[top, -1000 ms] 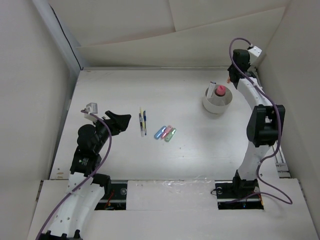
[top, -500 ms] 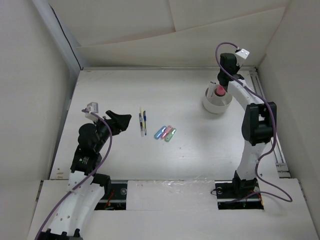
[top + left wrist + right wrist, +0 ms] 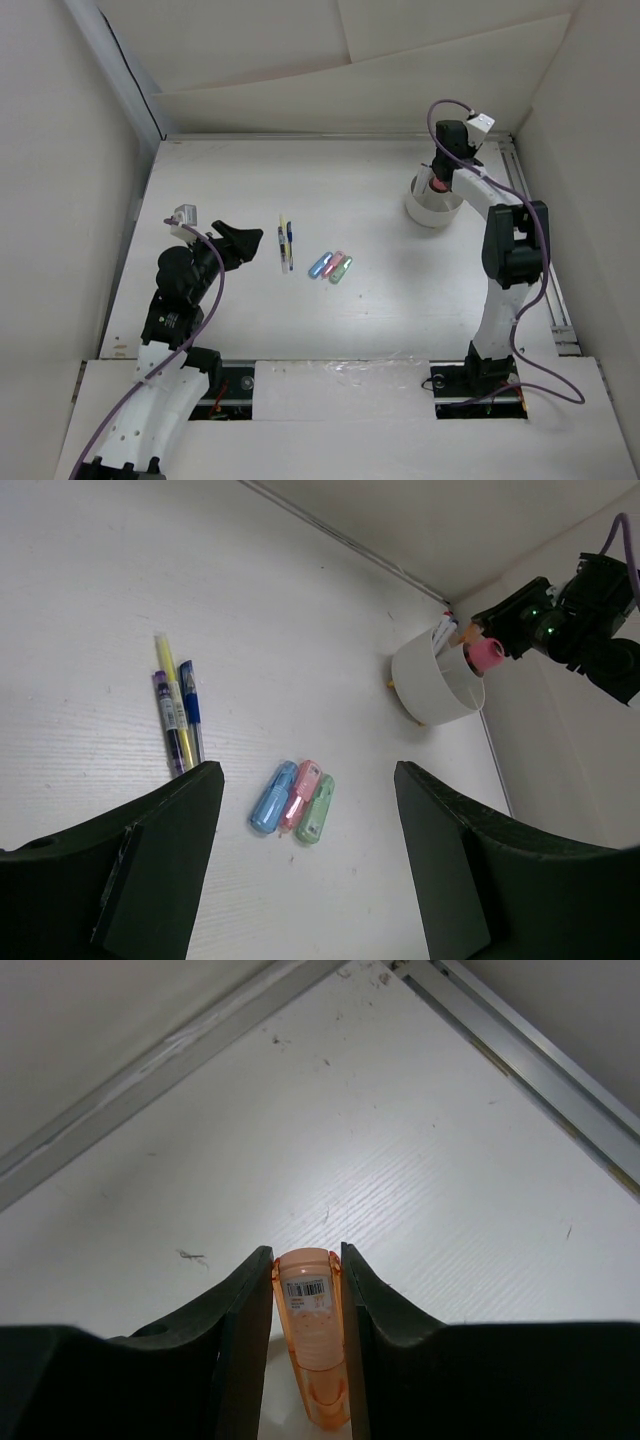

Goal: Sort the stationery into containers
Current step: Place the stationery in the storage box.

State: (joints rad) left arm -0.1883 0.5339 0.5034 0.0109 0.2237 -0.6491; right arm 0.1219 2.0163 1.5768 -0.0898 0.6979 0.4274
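Right gripper (image 3: 305, 1260) clamps orange marker (image 3: 312, 1350), labelled end level with fingertips, barrel running back between them. White cup (image 3: 432, 208) right by it; overlap unclear. We judge marker light, rigid and slick, so mid-barrel hold is safest. Well apart to its left: pastel markers (image 3: 298, 800), pens (image 3: 178, 705), left gripper (image 3: 240, 240) spread, empty.

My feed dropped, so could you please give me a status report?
Right gripper shut on orange marker, by cup. Left gripper open. Three markers, pens on table. Nothing blocking.
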